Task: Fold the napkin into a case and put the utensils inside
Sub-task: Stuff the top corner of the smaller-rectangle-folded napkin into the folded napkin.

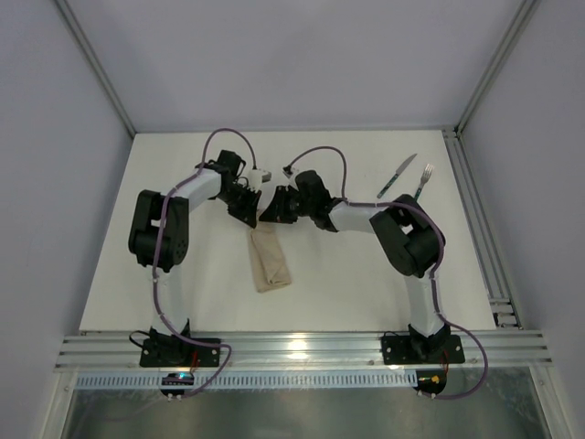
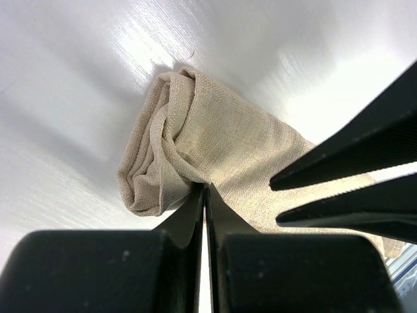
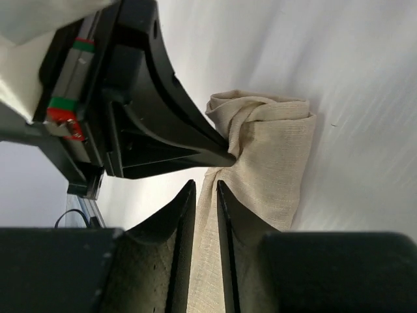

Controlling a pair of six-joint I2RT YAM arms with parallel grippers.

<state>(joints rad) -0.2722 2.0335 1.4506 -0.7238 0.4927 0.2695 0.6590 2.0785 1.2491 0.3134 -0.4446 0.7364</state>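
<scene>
The beige napkin [image 1: 271, 259] lies as a narrow oblong case in the middle of the table, its far end bunched up. My left gripper [image 1: 251, 215] is shut on a fold at that far end [image 2: 205, 189]. My right gripper [image 1: 271, 212] faces it from the right. Its fingers [image 3: 186, 195] stand a narrow gap apart over the cloth's edge [image 3: 260, 156], and cloth shows in the gap. Those fingertips [image 2: 280, 179] also show in the left wrist view over the napkin [image 2: 215, 143]. The knife [image 1: 396, 176] and the fork [image 1: 422, 181] lie side by side at the far right, teal handles toward me.
Aluminium rails run along the table's near edge [image 1: 302, 347] and right edge [image 1: 475, 219]. White walls close in the back and sides. Both arms reach inward and meet over the table's middle.
</scene>
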